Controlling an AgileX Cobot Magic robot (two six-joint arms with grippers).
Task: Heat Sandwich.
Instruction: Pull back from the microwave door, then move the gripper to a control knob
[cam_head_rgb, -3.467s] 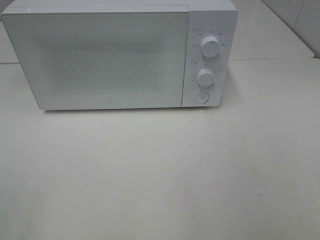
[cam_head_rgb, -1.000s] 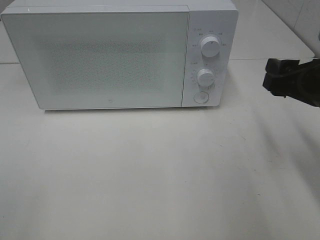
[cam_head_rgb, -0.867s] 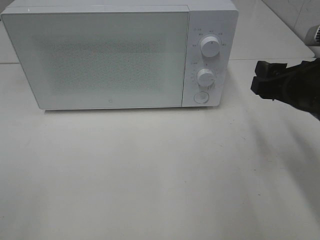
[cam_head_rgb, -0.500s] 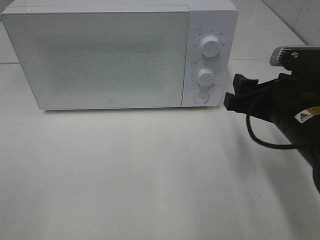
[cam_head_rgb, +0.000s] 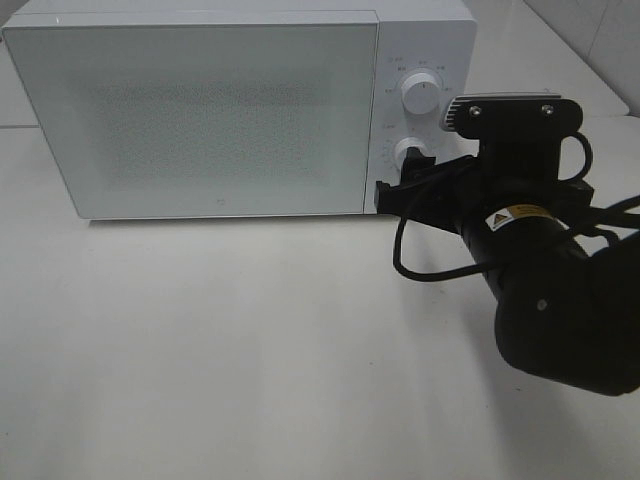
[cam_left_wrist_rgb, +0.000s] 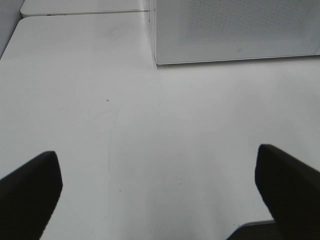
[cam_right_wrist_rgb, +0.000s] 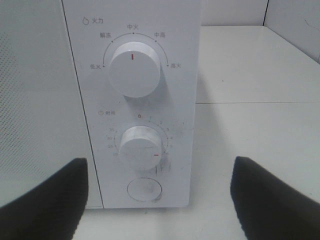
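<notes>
my left claw (cam_left_wrist_rgb: 160, 200) hangs spread wide over the bare desk (cam_left_wrist_rgb: 150, 130), holding nothing. my right claw (cam_right_wrist_rgb: 159, 200) is also well open and empty, just short of the microwave (cam_head_rgb: 240, 110) panel, with the round button (cam_right_wrist_rgb: 144, 190) lined up between its fingers and the timer knob (cam_right_wrist_rgb: 141, 148) above. the microwave is shut and the sandwich shows in no view, so i cannot tell if it is inside. judgement: light, soft, easily crushed, filling may slide, so grip gently across the crust edges or lift whatever it rests on.
</notes>
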